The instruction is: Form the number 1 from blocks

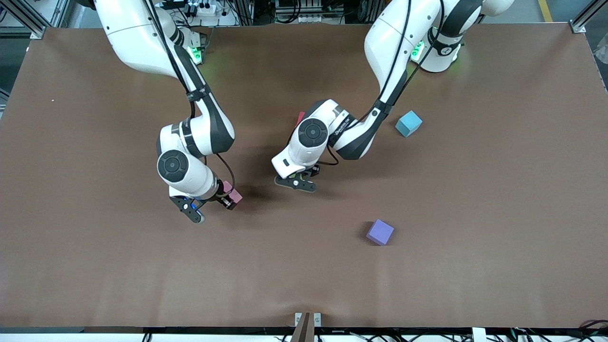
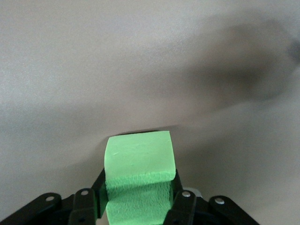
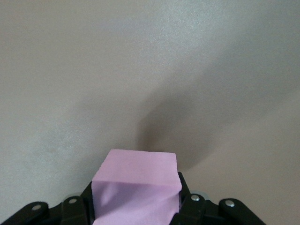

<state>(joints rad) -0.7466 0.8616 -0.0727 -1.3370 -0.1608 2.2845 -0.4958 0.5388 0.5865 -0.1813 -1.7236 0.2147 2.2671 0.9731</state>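
While both arms bend low, left tool [image 2: 138, 206] clamps green block [image 2: 139, 161], right tool [image 3: 136, 206] clamps pink block [image 3: 136, 176].

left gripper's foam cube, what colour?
Bright green foam cube, clearest in the left wrist view.

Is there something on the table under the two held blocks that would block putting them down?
Nothing visible. The left gripper holds a green block and the right gripper a pink block; both wrist views show only bare table below.
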